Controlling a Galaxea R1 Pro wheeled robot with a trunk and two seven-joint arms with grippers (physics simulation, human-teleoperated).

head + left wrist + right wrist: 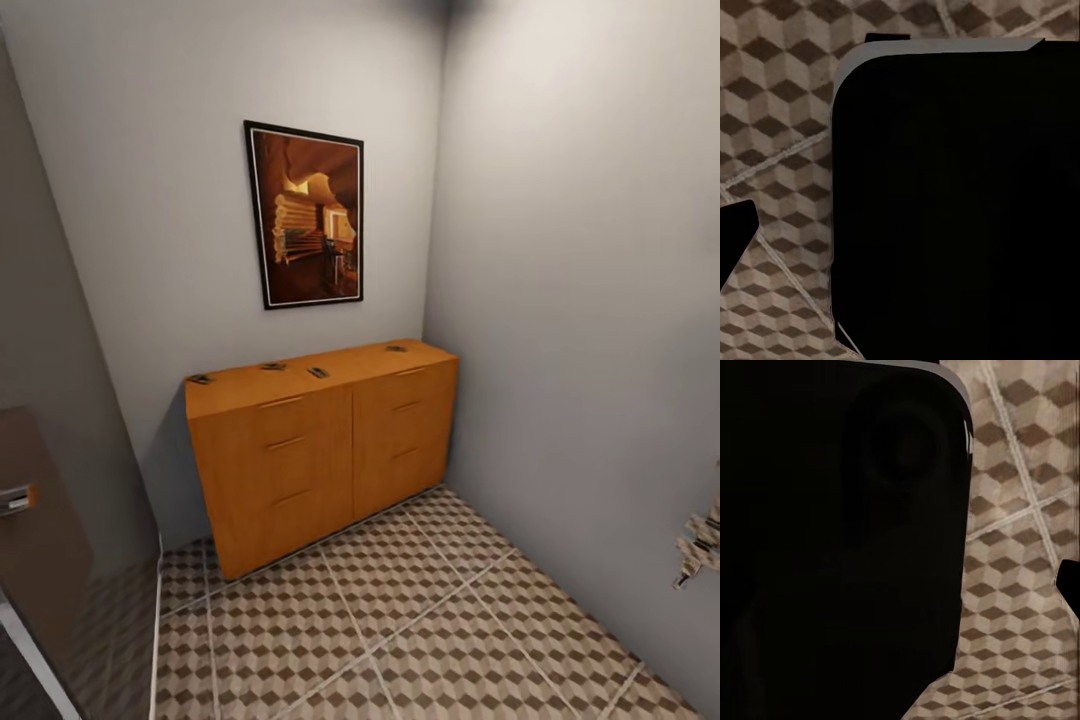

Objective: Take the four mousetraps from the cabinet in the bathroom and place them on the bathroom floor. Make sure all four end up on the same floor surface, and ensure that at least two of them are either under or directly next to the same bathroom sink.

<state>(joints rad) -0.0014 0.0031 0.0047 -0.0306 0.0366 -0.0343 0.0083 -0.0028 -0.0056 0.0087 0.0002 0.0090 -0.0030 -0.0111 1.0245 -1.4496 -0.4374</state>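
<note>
Neither hand's state can be told: both wrist views look down past a large black body part onto patterned tile, and no fingers are clear enough to read as apart or together. No hand holds anything that can be seen.

Bathroom floor (400,620): cube-patterned tiles in brown, beige and cream, pale grout lines. Bare in front of the cabinet; no trap lies on it.

Cabinet (320,460): low orange-brown chest of drawers, set against the back wall and reaching into the right corner. Drawers all appear closed.

Framed picture (305,215): hangs on the wall above the cabinet.

Mousetraps, all on the cabinet's flat top, well apart from one another:
- first mousetrap (200,379), at the top's left end near the back edge
- second mousetrap (272,366), left of middle, toward the back edge
- third mousetrap (318,372), near the middle, close to the front edge
- fourth mousetrap (396,348), toward the right end, near the back edge

Progress, as judged: nothing placed yet. All four traps remain to be picked up and set on the floor. The robot stands back from the cabinet, so an approach comes first.
</note>
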